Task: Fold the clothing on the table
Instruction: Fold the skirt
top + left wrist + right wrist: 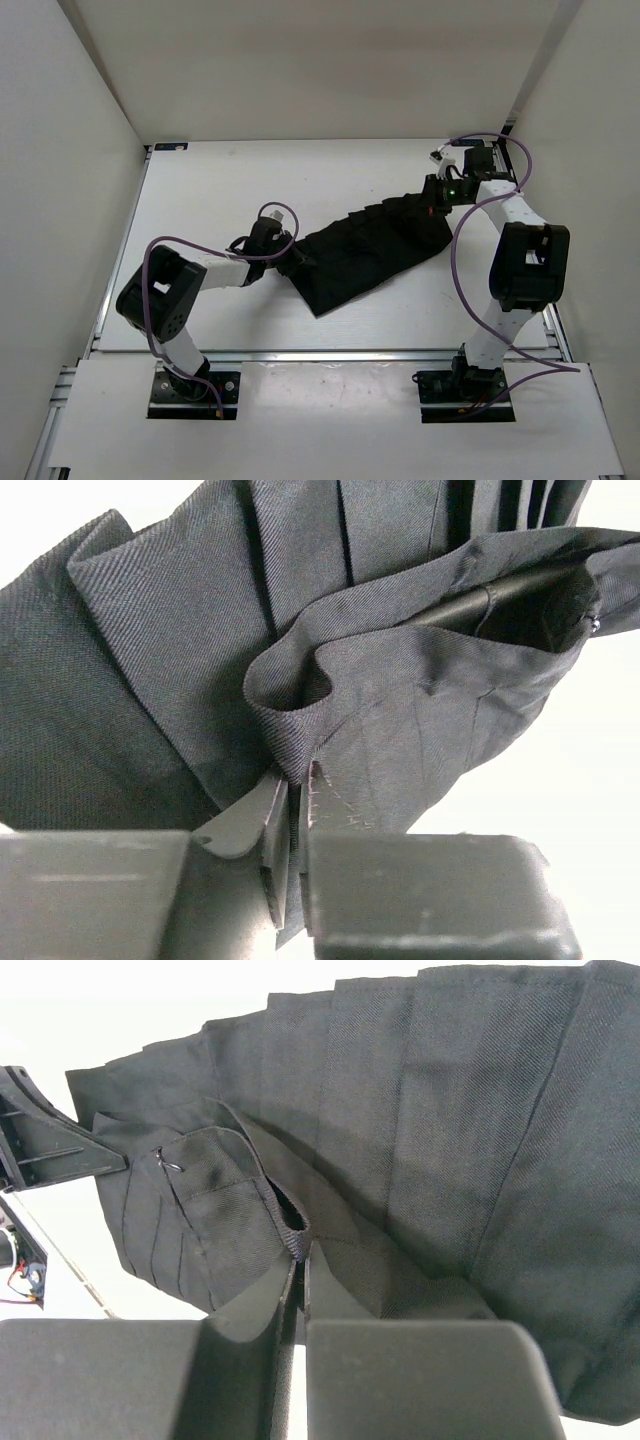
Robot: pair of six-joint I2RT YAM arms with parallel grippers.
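Black and soft, the pleated fabric garment (365,255) lies as a long slanted band on the white rectangular worktop (200,190), running from about the middle toward the far right corner. Its near left end is wider and spreads flat; its far right end is bunched.

The left arm (215,270) reaches in from the left, and its jaws are pinching a raised fold of the garment (180,660) at that near left end. In the left wrist view the cloth is drawn up into a small loop just above the pinch, with pleats fanning away behind it.

The right arm (505,210) bends toward the far right corner, and its jaws are pressed together on a thick hemmed edge of the garment (450,1110). A small metal hook (165,1163) sits on a folded-over flap to the left of the pinch, and about 6 pleats run across the cloth beyond.
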